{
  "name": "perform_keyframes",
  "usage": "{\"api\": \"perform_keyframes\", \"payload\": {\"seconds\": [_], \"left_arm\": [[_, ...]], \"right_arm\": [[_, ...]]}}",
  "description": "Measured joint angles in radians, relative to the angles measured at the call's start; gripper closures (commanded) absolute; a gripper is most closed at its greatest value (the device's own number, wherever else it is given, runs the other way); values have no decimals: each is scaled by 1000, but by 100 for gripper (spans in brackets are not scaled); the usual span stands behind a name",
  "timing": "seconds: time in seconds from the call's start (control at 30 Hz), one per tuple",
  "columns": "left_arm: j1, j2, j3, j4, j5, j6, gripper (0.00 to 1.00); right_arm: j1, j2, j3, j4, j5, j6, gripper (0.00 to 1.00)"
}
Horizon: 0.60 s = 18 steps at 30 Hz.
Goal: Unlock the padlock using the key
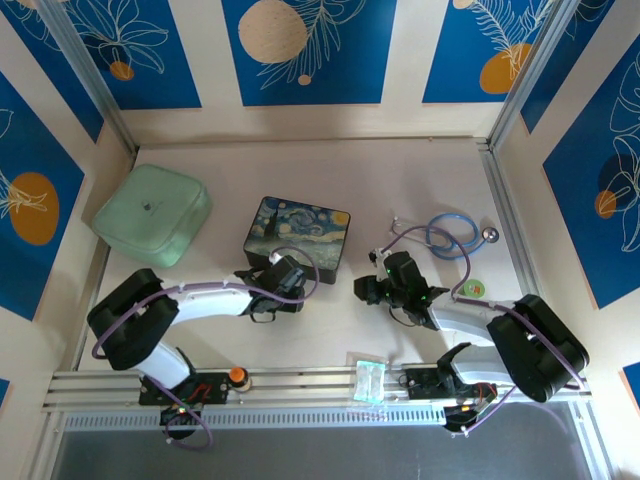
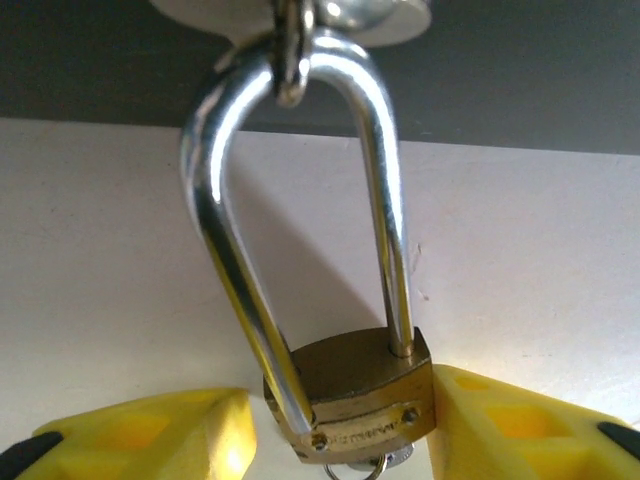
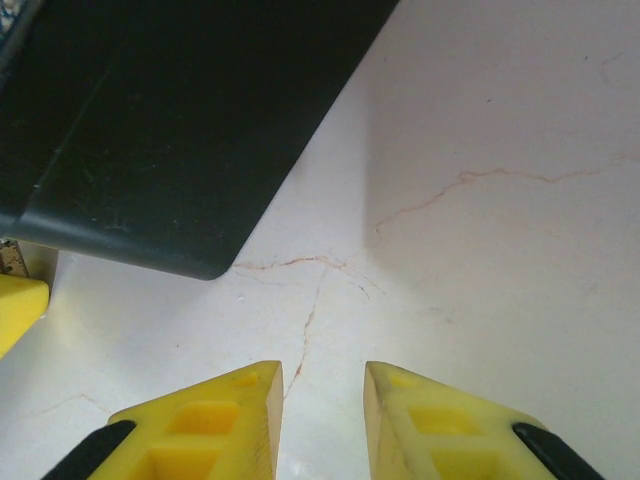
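The padlock (image 2: pixel 350 395) has a brass body and a long silver shackle (image 2: pixel 385 180) hooked through the latch ring (image 2: pixel 290 40) of the starry-night box (image 1: pixel 298 233). Under the body I see the silvery key (image 2: pixel 395 458) and a small ring. The shackle's left leg lies across the body's front corner instead of entering the top. My left gripper (image 2: pixel 340 430) stands open around the body: the right finger (image 2: pixel 500 420) touches it, and a thin gap remains at the left finger (image 2: pixel 160 435). The left gripper (image 1: pixel 278 268) is at the box's front. My right gripper (image 3: pixel 323 375) is open over bare table, right of the box (image 3: pixel 150 120).
A pale green pouch (image 1: pixel 152 213) lies at the left. A blue-tubed stethoscope (image 1: pixel 450 235) lies at the right, with a small green disc (image 1: pixel 473 288) near it. A clear packet (image 1: pixel 367 380) rests on the front rail. The right gripper (image 1: pixel 365 290) is near the box's front right corner.
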<state>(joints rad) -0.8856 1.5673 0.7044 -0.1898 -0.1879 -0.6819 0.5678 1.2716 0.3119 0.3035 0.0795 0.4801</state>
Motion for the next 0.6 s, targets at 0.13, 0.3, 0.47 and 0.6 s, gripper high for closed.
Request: {"api": "perform_keyframes", "payload": {"seconds": [0.13, 0.3, 0.47, 0.6], "left_arm": [[5, -13, -6, -3, 3, 20, 68], [5, -35, -24, 12, 11, 37, 69], [3, -34, 6, -35, -8, 45, 71], [-14, 21, 99, -161, -55, 32, 71]], "right_arm": [[0, 0, 0, 3, 0, 4, 73], [7, 2, 0, 8, 0, 10, 73], [18, 24, 0, 22, 0, 11, 73], [34, 33, 1, 22, 4, 12, 73]]}}
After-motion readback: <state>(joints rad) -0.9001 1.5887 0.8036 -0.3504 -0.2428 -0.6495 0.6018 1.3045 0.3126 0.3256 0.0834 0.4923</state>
